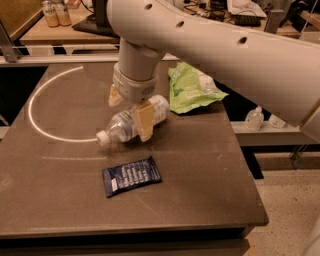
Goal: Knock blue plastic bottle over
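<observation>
The blue plastic bottle point(125, 126) lies on its side on the dark table point(200, 165). Its white cap point(102, 138) points to the front left. My gripper point(130, 110) hangs straight over the bottle's middle. One tan finger point(145, 121) is in front of the bottle and the other point(114, 96) is behind it. The fingers stand apart, with the bottle lying between them. The front finger hides part of the bottle's middle.
A green bag point(192, 87) lies just right of the bottle. A dark blue packet point(131, 176) lies nearer the front edge. A white arc point(37, 125) is marked on the table's left. Orange-brown bottles point(56, 13) stand far back left. Small clear bottles point(255, 119) stand off the table's right.
</observation>
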